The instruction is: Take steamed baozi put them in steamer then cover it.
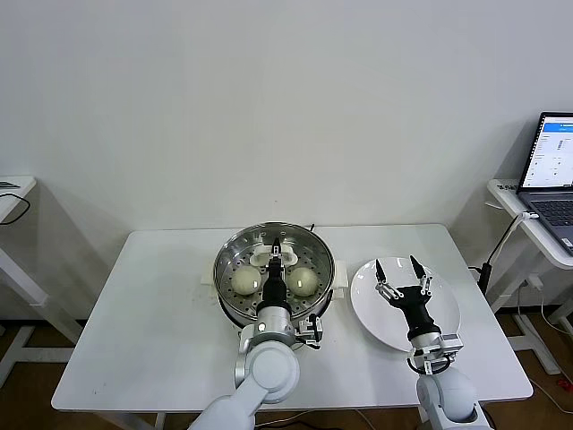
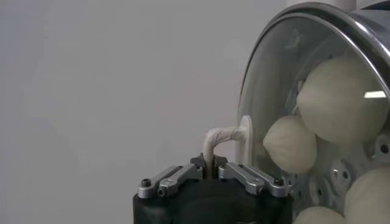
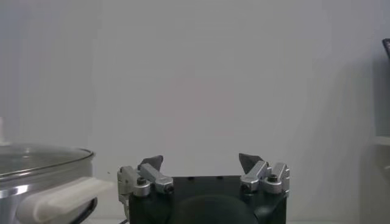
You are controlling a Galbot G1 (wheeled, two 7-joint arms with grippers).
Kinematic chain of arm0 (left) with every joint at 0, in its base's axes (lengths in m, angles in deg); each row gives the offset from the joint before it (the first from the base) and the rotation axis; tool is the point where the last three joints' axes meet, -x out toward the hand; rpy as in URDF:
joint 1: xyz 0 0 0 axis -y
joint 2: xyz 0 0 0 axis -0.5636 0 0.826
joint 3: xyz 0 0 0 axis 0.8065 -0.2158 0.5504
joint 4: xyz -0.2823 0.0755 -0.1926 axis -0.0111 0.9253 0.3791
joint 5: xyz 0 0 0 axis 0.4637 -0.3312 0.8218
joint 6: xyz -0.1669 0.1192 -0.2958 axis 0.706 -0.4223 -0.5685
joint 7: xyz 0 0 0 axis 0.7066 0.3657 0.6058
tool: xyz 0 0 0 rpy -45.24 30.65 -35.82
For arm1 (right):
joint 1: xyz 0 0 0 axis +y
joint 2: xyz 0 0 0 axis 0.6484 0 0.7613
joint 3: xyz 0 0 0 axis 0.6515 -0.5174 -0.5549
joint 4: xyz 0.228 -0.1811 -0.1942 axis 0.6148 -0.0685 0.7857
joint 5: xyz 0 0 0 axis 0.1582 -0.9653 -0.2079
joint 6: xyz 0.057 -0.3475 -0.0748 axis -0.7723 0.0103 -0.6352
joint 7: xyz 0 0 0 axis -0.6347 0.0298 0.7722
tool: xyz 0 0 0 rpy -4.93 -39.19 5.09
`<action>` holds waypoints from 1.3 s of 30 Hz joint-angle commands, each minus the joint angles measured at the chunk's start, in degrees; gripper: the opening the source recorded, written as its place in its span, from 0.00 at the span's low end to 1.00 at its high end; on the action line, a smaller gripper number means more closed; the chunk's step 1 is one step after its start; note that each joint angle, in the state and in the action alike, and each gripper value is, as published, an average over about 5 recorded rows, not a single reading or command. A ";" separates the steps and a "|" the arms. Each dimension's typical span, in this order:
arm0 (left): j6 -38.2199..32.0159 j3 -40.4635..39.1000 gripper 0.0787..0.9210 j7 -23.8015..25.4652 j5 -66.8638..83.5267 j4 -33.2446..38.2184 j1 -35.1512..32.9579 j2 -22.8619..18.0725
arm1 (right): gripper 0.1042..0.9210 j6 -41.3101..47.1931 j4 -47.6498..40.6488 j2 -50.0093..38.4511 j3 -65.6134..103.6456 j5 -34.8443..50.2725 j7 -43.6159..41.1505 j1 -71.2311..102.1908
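One steamer (image 1: 274, 269) sits at the middle of the white table (image 1: 143, 313), with the glass lid (image 1: 235, 246) on it. Two buns (image 1: 244, 280) show through the glass in the head view, four in the left wrist view. The left gripper (image 1: 277, 254) is closed on the lid's white handle (image 2: 226, 135). The right gripper (image 1: 399, 270) hangs spread open over one white plate (image 1: 445, 315) to the right.
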 commanded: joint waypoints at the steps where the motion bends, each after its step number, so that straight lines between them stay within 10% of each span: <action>1: -1.79 0.16 0.16 -0.62 0.12 0.52 -0.29 0.17 | 0.88 -0.05 -0.16 -0.01 -0.08 -0.04 -0.08 -0.09; 25: -2.41 4.88 0.88 -5.38 9.89 26.55 -15.84 14.59 | 0.88 -0.10 -0.95 -0.97 -0.52 0.21 -0.23 -1.18; 33: -25.51 28.37 0.88 -21.60 46.81 33.62 -28.96 11.50 | 0.88 1.44 0.72 -1.63 0.06 0.51 0.00 -0.96; 39: -40.49 44.62 0.88 -20.30 70.35 28.28 -33.07 5.52 | 0.88 5.17 3.78 -1.83 1.05 0.20 0.31 -0.39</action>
